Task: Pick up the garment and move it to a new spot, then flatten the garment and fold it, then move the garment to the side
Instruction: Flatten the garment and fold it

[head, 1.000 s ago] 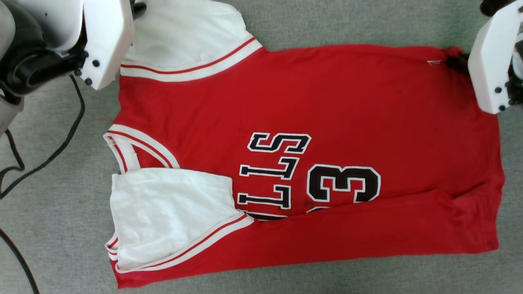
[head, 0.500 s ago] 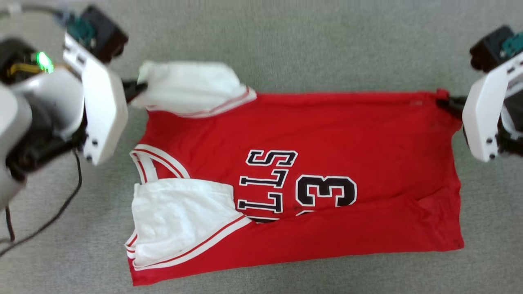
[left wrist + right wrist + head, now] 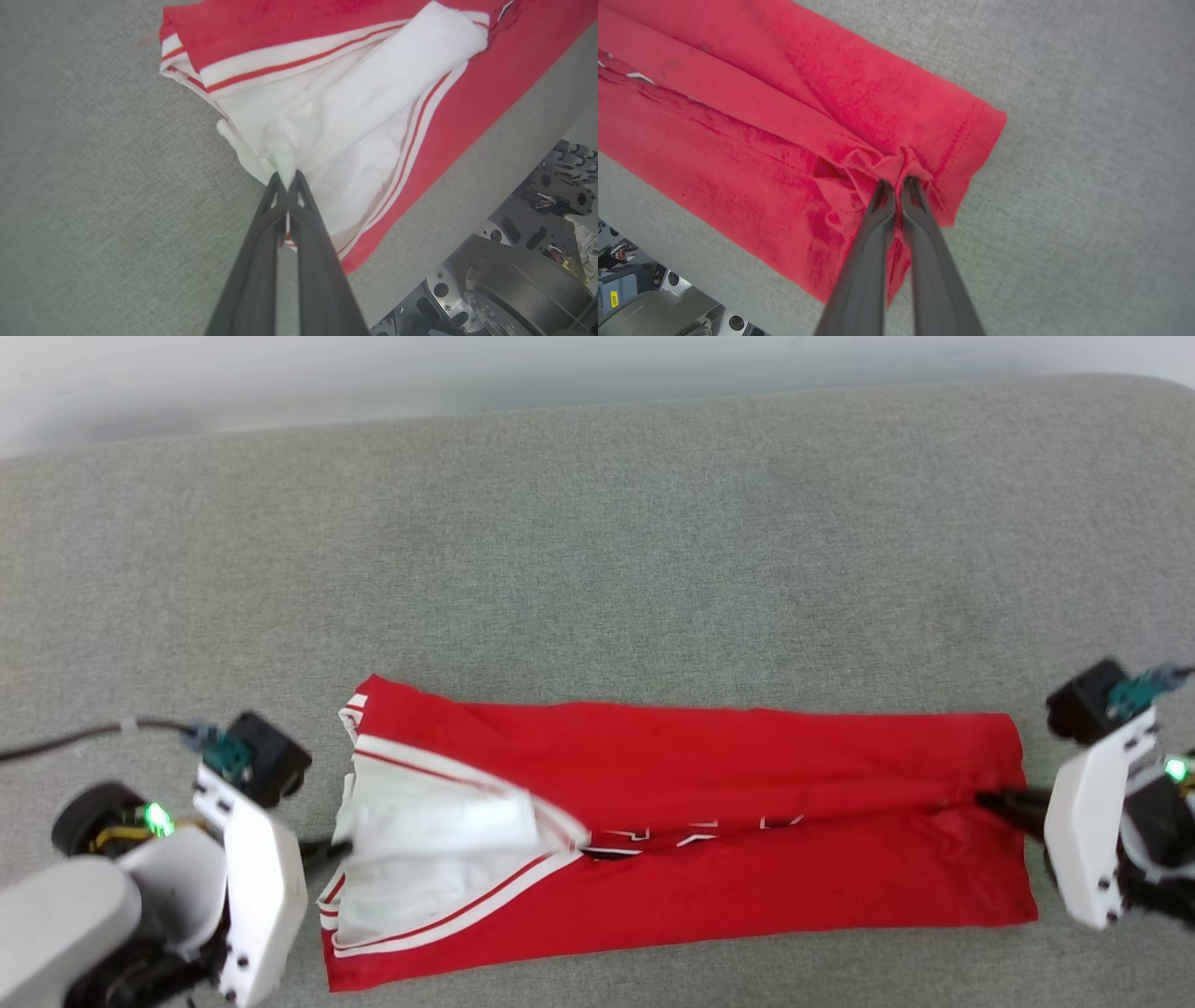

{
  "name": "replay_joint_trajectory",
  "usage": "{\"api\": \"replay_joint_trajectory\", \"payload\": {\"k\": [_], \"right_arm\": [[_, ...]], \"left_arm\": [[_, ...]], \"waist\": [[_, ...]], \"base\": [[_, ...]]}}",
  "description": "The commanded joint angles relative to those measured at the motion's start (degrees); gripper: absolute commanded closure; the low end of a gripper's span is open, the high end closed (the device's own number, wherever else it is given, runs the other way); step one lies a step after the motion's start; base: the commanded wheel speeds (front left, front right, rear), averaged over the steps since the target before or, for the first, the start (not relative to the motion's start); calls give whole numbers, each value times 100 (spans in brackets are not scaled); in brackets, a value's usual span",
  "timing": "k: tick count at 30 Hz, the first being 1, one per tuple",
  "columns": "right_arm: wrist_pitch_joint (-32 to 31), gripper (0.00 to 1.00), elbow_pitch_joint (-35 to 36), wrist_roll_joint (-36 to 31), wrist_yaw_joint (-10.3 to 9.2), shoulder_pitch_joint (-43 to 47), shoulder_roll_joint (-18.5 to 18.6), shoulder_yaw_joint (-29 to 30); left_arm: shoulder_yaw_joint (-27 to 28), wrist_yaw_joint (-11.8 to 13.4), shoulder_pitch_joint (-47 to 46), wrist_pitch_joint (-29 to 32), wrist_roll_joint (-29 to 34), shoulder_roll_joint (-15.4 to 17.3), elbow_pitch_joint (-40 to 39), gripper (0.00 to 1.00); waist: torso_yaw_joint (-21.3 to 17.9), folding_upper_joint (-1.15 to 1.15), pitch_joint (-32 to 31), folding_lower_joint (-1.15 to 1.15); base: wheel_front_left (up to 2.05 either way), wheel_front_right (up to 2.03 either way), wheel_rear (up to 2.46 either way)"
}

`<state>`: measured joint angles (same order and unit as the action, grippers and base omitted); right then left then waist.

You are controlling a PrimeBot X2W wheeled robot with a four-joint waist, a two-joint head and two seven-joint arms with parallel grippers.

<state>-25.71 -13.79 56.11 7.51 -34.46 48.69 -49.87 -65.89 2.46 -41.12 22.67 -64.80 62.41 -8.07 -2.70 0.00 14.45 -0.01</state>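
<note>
The garment (image 3: 709, 775), a red jersey with white sleeves and striped trim, lies folded lengthwise into a long band near the front of the grey surface. Its far half is folded in to the middle, meeting the near flap, and only slivers of the black lettering (image 3: 691, 835) peek out along the fold seam. My left gripper (image 3: 331, 847) is shut on a pinch of the white sleeve (image 3: 280, 149) at the band's left end. My right gripper (image 3: 985, 800) is shut on bunched red hem cloth (image 3: 896, 165) at the right end.
Grey fabric surface (image 3: 597, 551) stretches wide beyond the garment to a pale back edge (image 3: 373, 373). A black cable (image 3: 65, 739) trails at the left. The robot's base (image 3: 514, 289) shows past the surface's near edge in both wrist views.
Both grippers have carried the garment's far edge toward the near edge, folding the far side in to the middle and covering most of the lettering. The head camera has tilted up, showing more surface.
</note>
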Motion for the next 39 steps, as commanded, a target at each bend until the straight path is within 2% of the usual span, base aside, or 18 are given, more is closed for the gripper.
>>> {"api": "replay_joint_trajectory", "payload": {"k": [1,5,11,12,13,18,21,26,32,36,39], "right_arm": [[32,100,-8,-1,-4,124,28,-33],[141,100,-146,-73,-4,356,-144,-89],[185,100,-540,-162,-5,464,-435,-203],[234,72,-574,-176,-6,432,-462,-166],[293,0,-593,-205,-6,395,-465,-131],[579,0,-268,-206,-5,227,-311,96],[776,0,-24,-146,-4,224,-175,353],[1082,0,191,10,-4,453,17,1015],[1259,0,-101,144,-4,907,33,1819],[1193,0,-394,322,-3,1262,-170,2156],[1142,0,-550,568,-3,1487,-369,2365]], "left_arm": [[-20,34,111,-57,-5,26,6,100],[-161,141,459,-247,-82,-80,108,100],[-306,67,714,-361,-183,-391,518,100],[-312,55,732,-375,-192,-426,577,86],[-290,49,733,-429,-210,-450,612,0],[-65,208,655,-967,13,-372,584,0],[90,444,637,-1451,236,-343,517,0],[452,1100,761,-2496,536,-484,533,0],[909,1808,958,-3595,761,-782,696,0],[1268,2213,1227,-3773,1040,-1008,753,0],[1796,2487,1458,-3792,1482,-1300,655,0]], "waist": [[-8,0,7,1],[-48,0,91,1],[-68,0,154,1],[-70,0,144,1],[-70,0,125,1],[-72,0,-12,1],[-60,0,-60,1],[-16,0,-60,1],[51,0,-63,1],[103,0,-61,1],[157,0,-59,1]], "base": [[0,0,0],[0,0,0],[0,0,0],[0,0,0],[0,0,0],[0,0,0],[0,0,0],[0,0,0],[0,0,0],[0,0,0],[0,0,0]]}}
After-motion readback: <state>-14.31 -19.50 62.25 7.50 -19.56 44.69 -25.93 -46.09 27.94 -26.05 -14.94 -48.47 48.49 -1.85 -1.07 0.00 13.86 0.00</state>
